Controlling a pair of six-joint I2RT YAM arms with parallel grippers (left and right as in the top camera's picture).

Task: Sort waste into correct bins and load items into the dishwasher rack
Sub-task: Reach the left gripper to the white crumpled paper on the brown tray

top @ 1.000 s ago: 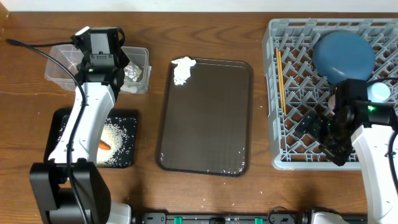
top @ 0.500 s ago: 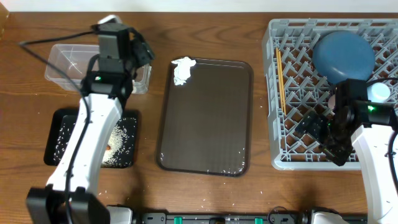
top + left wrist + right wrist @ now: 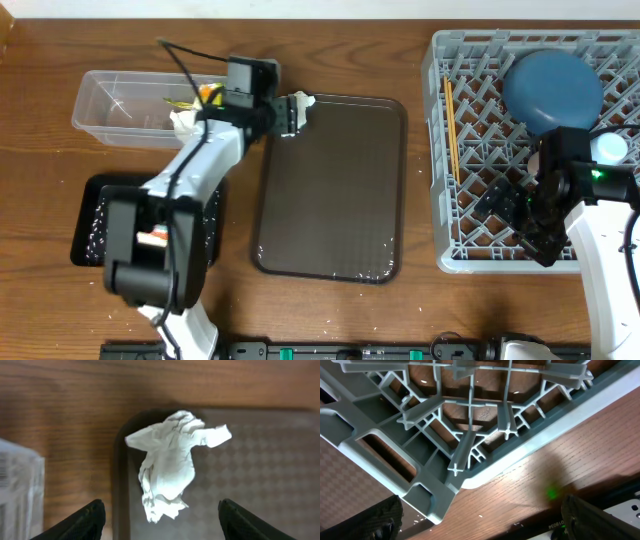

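A crumpled white napkin [image 3: 301, 99] lies in the far-left corner of the dark brown serving tray [image 3: 335, 200]. My left gripper [image 3: 288, 115] is open just beside it; in the left wrist view the napkin [image 3: 172, 462] lies ahead of the gripper [image 3: 162, 525], untouched. The clear container [image 3: 120, 105] holds a napkin and a wrapper. The black tray [image 3: 95, 225] holds rice and a carrot [image 3: 153, 237]. My right gripper [image 3: 515, 222] is open and empty over the grey rack's [image 3: 470, 230] front edge. The rack holds the dark-blue plate [image 3: 553, 88], a light-blue cup [image 3: 610, 148] and chopsticks [image 3: 452, 125].
Scattered rice grains lie along the serving tray's front rim and on the wood by the black tray. The right wrist view shows the rack's corner [image 3: 445, 435] above bare wood table, with my gripper [image 3: 480, 525] open below it. The clear container's edge [image 3: 20, 490] shows at left in the left wrist view.
My left arm swung right from over the clear container to the serving tray's far-left corner, above the napkin. The right arm has not moved.
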